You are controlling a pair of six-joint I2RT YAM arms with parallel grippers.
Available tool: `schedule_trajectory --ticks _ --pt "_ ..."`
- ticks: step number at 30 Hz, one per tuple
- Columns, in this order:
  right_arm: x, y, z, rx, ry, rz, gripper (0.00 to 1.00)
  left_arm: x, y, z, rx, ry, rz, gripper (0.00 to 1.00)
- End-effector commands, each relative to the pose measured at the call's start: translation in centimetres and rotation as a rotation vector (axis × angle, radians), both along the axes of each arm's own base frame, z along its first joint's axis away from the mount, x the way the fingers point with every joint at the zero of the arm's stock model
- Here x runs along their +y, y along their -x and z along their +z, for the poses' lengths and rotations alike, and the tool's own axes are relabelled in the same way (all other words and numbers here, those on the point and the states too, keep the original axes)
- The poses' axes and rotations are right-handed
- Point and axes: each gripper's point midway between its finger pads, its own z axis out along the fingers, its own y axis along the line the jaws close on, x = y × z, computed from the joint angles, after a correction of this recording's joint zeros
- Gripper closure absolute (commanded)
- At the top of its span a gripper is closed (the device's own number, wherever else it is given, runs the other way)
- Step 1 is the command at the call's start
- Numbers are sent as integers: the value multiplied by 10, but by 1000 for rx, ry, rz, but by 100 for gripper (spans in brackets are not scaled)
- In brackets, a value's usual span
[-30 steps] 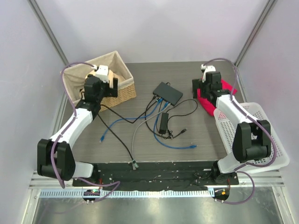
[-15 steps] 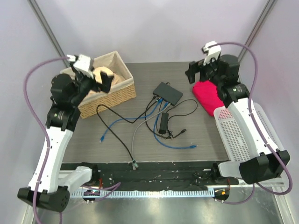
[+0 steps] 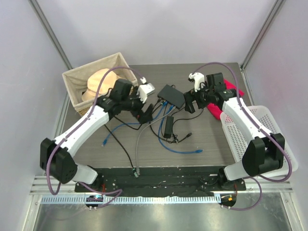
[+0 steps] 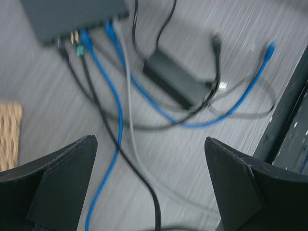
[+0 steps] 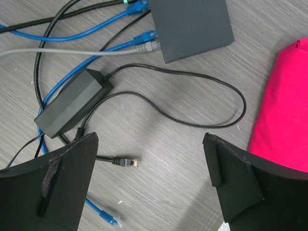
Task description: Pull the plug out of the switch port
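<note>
Shows switch (image 3: 173,96) lying flat at mid-surface toward the back, on grey wood-grain surface (image 3: 211,139), socket edge turned toward the left arm's side. Shows blue plugs (image 5: 143,37) and a grey plug (image 5: 147,46) seated side by side in that edge, with black leads further along the row. Puts left claw (image 3: 146,113) over the cable tangle just left of the switch, fingers (image 4: 62,183) spread wide apart, gripping nothing; left wrist view is motion-blurred. Puts right claw (image 3: 188,103) just beside the switch's right-front corner, fingers (image 5: 240,178) spread wide too, nothing between them; it is well above the box, not touching it. Shows black adapter brick (image 3: 169,126) in front of the switch, apart from it, with blue cables looping under and around. Shows loose black cable end (image 5: 126,162) lying unplugged on bare surface below the right claw's gap, and a loose blue cable end (image 3: 198,151) nearer the front. Shows red cloth (image 5: 284,110) right of the switch, partly under the right arm. Places wicker basket (image 3: 91,67) at back left and white plastic basket (image 3: 284,154) at the right edge
</note>
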Motion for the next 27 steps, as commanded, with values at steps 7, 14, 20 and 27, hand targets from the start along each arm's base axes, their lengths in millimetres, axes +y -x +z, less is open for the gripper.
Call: schedule_trajectory --ticks 7,14,20,27 --pt "7 -45 4 -40 -12 -42 0 12 -49 66 -205 -137 69 0" --pt "20 -57 4 -31 -84 -52 0 175 -14 41 54 -381 92 76" --pt "20 -55 -3 -20 -85 -52 0 236 5 -21 261 -499 158 100" --pt "11 -61 -11 -39 -16 -47 0 333 -117 -13 -34 -708 845 100"
